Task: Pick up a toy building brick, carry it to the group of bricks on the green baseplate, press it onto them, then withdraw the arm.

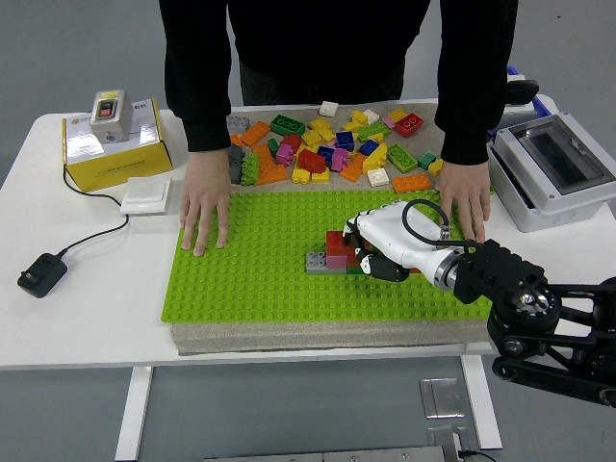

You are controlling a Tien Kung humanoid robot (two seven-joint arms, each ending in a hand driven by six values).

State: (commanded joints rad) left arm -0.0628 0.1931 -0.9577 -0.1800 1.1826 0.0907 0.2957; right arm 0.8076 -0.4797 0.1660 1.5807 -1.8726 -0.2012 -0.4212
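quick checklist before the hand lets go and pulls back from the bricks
1. Right hand is over the group of bricks on the green baseplate: ok.
2. Brick fully pressed down: cannot tell, the fingers hide it.
3. Baseplate held steady: ok, a person's hands lie flat on its far edge.
4. Way back toward the right is free: ok, though the person's other hand lies close.
5. Loose bricks lie off the path: ok.
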